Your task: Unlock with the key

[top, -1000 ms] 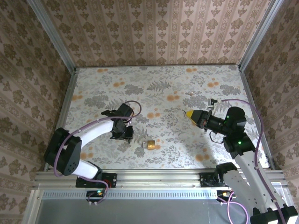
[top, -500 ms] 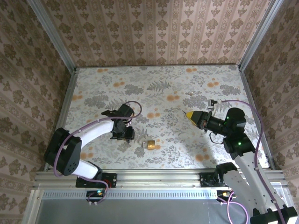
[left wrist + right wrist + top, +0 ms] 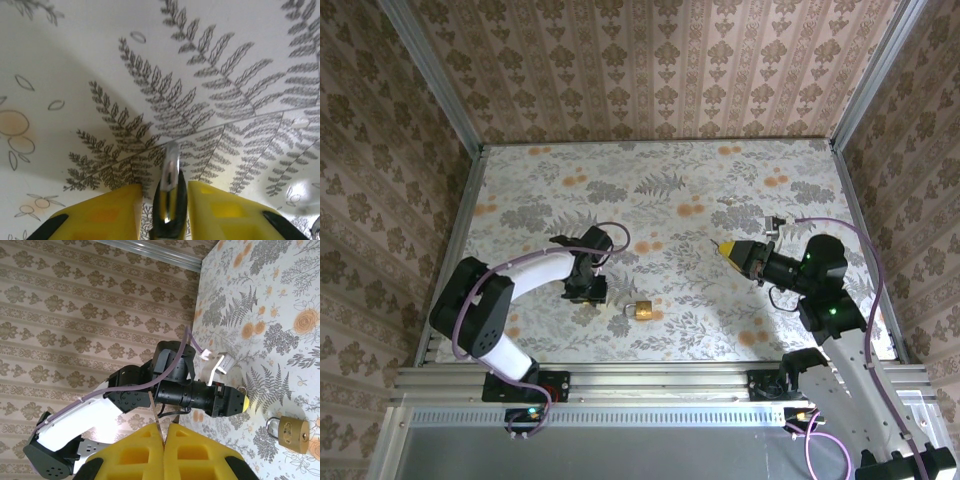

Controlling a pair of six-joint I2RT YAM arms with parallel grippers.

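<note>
Key (image 3: 171, 167) sat between the fingers of the left hand (image 3: 586, 291), a little apart, near the table's (image 3: 770, 160) front edge, beside the lock (image 3: 640, 310). Fingers of the right hand (image 3: 723, 246) were pressed together, toward the right edge.

Bright, soft, even light from overhead; sharp at a distance, blurred up close.
Seen from above, the counter (image 3: 660, 190) is evenly lit, with only small faint shadows under the arms (image 3: 535, 268). At the left wrist the yellow jaws are out of focus, a broad soft shadow crosses the counter's lower left, and a metal strip (image 3: 170, 167) between them carries hard glare. At the right wrist the near jaws blur, the key (image 3: 157, 426) is a pale sliver, and the padlock (image 3: 292, 432) glints.
</note>
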